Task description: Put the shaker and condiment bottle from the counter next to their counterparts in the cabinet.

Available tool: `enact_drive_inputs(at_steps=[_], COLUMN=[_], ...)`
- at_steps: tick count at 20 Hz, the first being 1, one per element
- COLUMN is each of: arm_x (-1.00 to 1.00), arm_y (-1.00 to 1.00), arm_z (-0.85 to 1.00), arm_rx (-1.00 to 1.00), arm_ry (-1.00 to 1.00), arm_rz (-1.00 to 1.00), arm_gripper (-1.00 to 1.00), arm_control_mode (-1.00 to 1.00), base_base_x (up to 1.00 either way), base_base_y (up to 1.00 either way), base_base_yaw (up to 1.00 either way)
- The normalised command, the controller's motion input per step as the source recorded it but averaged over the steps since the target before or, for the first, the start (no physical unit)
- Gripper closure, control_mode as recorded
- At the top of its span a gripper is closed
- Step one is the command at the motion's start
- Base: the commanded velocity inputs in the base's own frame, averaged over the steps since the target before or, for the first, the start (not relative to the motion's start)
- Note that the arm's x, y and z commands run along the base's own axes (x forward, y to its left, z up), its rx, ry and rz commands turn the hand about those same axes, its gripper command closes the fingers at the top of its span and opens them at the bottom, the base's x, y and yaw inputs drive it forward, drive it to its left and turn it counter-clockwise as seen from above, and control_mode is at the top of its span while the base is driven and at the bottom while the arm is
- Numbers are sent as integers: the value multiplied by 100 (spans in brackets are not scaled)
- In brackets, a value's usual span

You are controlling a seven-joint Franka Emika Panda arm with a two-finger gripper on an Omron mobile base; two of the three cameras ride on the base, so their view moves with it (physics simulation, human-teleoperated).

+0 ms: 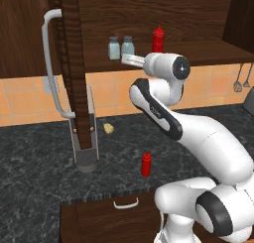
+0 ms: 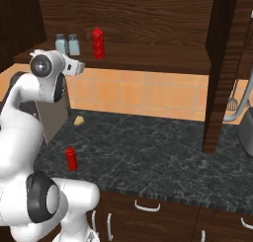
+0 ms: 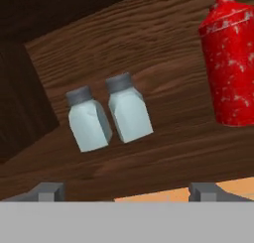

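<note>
From the left base view I see my gripper [image 1: 127, 59] raised to the cabinet [image 1: 163, 19] shelf, just in front of two shakers [image 1: 121, 47] standing side by side, with a red squeeze bottle [image 1: 158, 39] upright a little to their right on the same shelf. Down on the counter [image 1: 39, 162] the other condiment bottle [image 1: 146, 164] stands alone near the front edge, and the cabinet door [image 1: 69, 63] hangs open with its curved grey handle towards me. From the right base view the two shakers sit close together at the left end of the shelf, the red bottle beside them, and the second red bottle stands on the dark stone close to my arm's base. Through the hand view my fingertips [image 3: 47, 191] stand wide apart with nothing between them; the two shakers are upright, just beside each other, and the shelf bottle is well apart from them.
</note>
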Motion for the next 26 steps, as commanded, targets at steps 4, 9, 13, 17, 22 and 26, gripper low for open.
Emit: enact_drive_inputs(at_steps=[4,9,13,17,22,26], arm_x=[-56,-47,-42,-41,-3,4], arm_y=[-39,-40,-38,-29,-14,-31], arm_z=[-34,-35,-48,-71,-28,0], arm_rx=[4,6,6,3,0,0], arm_ry=[8,15,11,1,0,6], arm_rz=[7,11,13,12,10,23], arm_gripper=[-100,-100,-100,-100,-100,-100], arm_control_mode=[-100,-100,-100,-100,-100,-100], base_base_x=[0,0,0,0,0,0], base_base_y=[0,0,0,0,0,0], base_base_yaw=[0,0,0,0,0,0])
